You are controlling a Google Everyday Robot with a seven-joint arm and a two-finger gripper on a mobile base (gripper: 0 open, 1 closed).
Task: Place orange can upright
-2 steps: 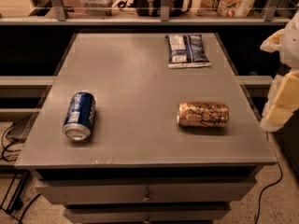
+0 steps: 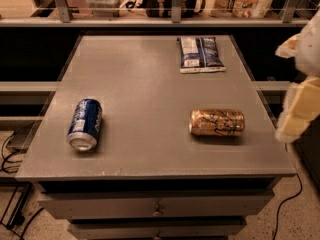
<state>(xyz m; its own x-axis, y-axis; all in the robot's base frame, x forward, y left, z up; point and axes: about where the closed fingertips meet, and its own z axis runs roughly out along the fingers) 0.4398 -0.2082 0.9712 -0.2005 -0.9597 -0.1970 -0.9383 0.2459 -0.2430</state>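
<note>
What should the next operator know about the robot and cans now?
Gripper: at the right edge of the view, beside the table, apart from the orange can.
Orange can: lying on its side on the right part of the table.
Blue can: on its side at the left; snack bag at the back.
Done: nothing yet. Left: grasp the orange can, stand it upright.
</note>
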